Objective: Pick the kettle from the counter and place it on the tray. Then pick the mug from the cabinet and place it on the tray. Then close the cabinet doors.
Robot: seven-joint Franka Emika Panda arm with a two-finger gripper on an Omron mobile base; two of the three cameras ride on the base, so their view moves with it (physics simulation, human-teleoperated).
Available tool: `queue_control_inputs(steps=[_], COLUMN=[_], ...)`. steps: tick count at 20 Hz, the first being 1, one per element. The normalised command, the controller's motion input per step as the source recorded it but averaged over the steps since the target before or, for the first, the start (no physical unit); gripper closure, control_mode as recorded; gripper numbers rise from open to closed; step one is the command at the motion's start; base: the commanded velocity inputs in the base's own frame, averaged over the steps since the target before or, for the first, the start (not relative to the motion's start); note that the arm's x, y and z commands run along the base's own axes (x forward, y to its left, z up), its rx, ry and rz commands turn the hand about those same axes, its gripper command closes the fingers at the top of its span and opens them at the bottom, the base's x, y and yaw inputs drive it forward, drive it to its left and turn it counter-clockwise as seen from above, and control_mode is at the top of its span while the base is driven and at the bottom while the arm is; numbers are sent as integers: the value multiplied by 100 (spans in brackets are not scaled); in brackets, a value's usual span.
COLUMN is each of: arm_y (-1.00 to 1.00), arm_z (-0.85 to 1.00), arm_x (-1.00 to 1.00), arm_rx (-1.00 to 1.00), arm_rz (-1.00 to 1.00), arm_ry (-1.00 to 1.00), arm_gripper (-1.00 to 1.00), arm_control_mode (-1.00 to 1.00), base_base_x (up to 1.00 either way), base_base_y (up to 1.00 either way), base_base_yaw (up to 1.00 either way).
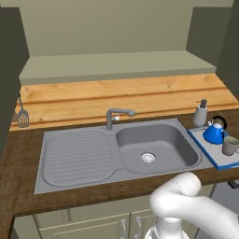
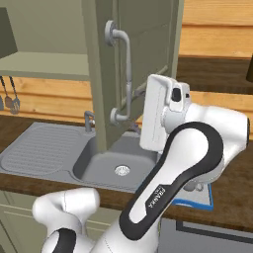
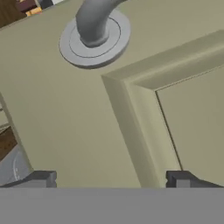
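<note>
The claw (image 3: pixel 111 179) stands wide with nothing between its two dark tips, which sit just short of the panelled face of a cabinet door (image 3: pixel 87 127), below the round silver foot of the bar handle (image 3: pixel 94 33). In the right base view that olive-green door (image 2: pixel 133 69) hangs open in front of the sink (image 2: pixel 106 170), its vertical handle (image 2: pixel 126 74) facing the arm's white hand. Beyond the sink's right end, the tray (image 1: pixel 212 151) lies on the dark wooden bench (image 1: pixel 93 196). The blue kettle (image 1: pixel 214 133) stands on the tray, and the grey mug (image 1: pixel 230 146) stands on it too, just in front of the kettle. A grey soap pump bottle (image 1: pixel 200 113) stands on the bench just behind the tray. Above the sink, the cabinet (image 1: pixel 116 65) shows its pale green inner shelf.
</note>
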Motion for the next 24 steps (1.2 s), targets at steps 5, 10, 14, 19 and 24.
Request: queue_control_inputs(steps=[5,10,14,19,24], arm_y=[62,66,79,78,60], arm_z=[2,8,7,7,6], arm_x=[9,25,43,47,52], arm_rx=[0,0,-3,-2,-2], arm_rz=[1,0,0,0,0], arm_ry=[-10,-10,-4,0,0], arm_gripper=[-100,-100,-100,-100,-100], arm_control_mode=[-100,-100,-100,-100,-100], base_base_x=[0,0,0,0,0], base_base_y=[0,0,0,0,0], base_base_yaw=[0,0,0,0,0])
